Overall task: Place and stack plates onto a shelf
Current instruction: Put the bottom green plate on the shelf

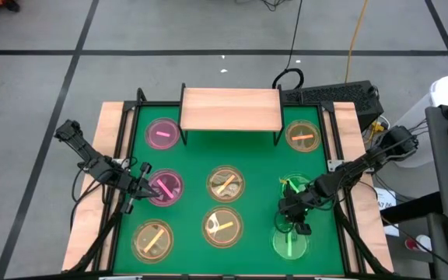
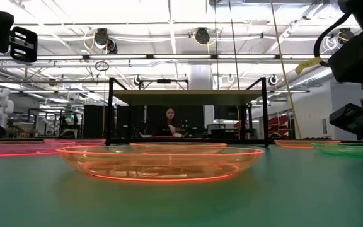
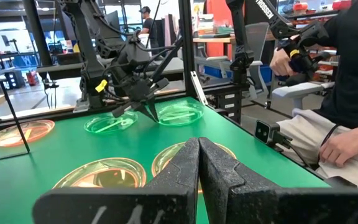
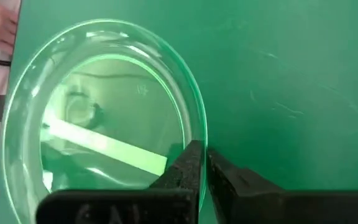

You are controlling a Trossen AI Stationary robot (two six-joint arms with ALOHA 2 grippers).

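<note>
The light-wood shelf (image 1: 230, 109) stands on black legs at the table's far edge, with nothing on it. Eight plates lie flat on the green table: two pink (image 1: 162, 134) (image 1: 166, 187), four amber (image 1: 302, 137) (image 1: 225, 185) (image 1: 223, 225) (image 1: 153, 239) and two green (image 1: 290, 244) (image 1: 292, 185). My right gripper (image 1: 292, 223) (image 4: 202, 163) is shut at the far rim of the nearer green plate (image 4: 104, 118). My left gripper (image 1: 143, 183) (image 3: 199, 155) is shut, high above the left rim of the nearer pink plate, which is hidden in the left wrist view. My right gripper pinches the nearer green plate's far rim (image 4: 199, 140), one finger inside the dish and one outside, coming from above and pointing down. The plate looks flat on the table. My left gripper does not touch the pink plate.
A black frame (image 1: 131, 124) and wooden side boards (image 1: 107, 155) border the green mat. A black object lies beyond the far right corner. A person sits past the table's near edge, with one hand (image 3: 347, 146) close to it. Bare mat lies under and before the shelf.
</note>
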